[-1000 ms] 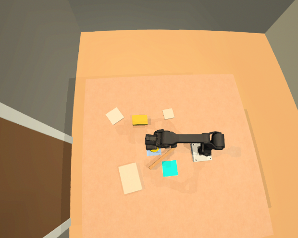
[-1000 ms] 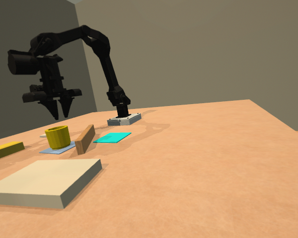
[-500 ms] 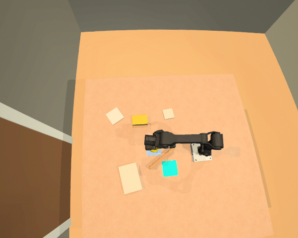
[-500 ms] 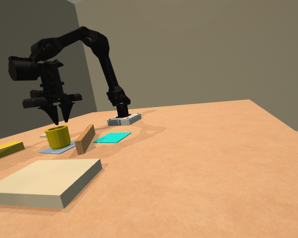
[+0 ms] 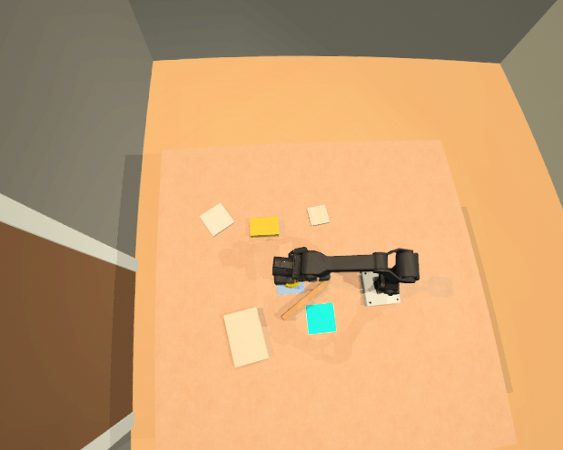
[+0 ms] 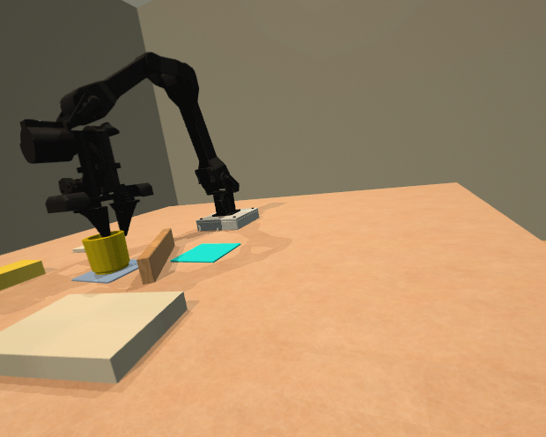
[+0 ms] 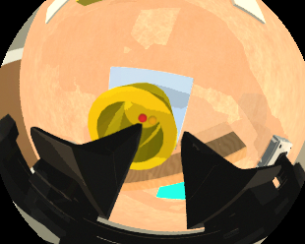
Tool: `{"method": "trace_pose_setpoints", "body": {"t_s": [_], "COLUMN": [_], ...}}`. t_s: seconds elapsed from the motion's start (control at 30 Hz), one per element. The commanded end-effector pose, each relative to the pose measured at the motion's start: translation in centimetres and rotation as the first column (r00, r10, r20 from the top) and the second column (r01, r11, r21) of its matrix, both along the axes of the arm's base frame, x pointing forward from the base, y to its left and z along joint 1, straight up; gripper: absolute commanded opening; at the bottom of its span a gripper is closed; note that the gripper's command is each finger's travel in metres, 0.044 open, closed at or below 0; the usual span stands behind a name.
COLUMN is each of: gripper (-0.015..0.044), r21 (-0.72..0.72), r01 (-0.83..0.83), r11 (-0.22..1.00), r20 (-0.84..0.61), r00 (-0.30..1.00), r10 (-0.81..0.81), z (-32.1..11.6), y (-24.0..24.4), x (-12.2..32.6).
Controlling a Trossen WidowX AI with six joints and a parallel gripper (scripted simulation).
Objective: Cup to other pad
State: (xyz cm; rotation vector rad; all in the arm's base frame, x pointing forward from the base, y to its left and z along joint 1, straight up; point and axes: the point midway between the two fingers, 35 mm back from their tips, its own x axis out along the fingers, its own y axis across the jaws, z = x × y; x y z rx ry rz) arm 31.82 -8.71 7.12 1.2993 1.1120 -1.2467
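big cream slab (image 6: 83, 329) nearest the exterior camera, off the route. behind it the yellow cup (image 6: 106, 251) stands upright on the pale blue pad (image 6: 105, 273), marbles (image 7: 143, 117) low inside. gripper (image 6: 113, 224) is at the rim, fingers partly parted and grasping nothing; one tip (image 7: 115, 150) looks inside the wall, the other (image 7: 207, 169) outside. best to close gently on that wall, lift straight, keep level. wooden bar (image 6: 155, 255) stands just beside, before the cyan pad (image 6: 205, 252): clear it high, then lower slowly.
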Motion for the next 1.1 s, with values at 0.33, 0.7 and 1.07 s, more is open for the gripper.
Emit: {"method": "trace_pose_setpoints", "body": {"t_s": [0.33, 0.7, 1.07], "gripper": [0.0166, 0.0166, 0.0127], "r21": [0.001, 0.001, 0.003], "r01": [0.003, 0.003, 0.0], "r11": [1.0, 1.0, 1.0], "r20": [-0.02, -0.02, -0.013], "r00": [1.0, 1.0, 1.0], "r10": [-0.003, -0.003, 0.0], "z": [-2.3, -2.3, -2.1], "y": [0.1, 0.1, 0.1], "x": [-0.4, -0.4, -0.3]}}
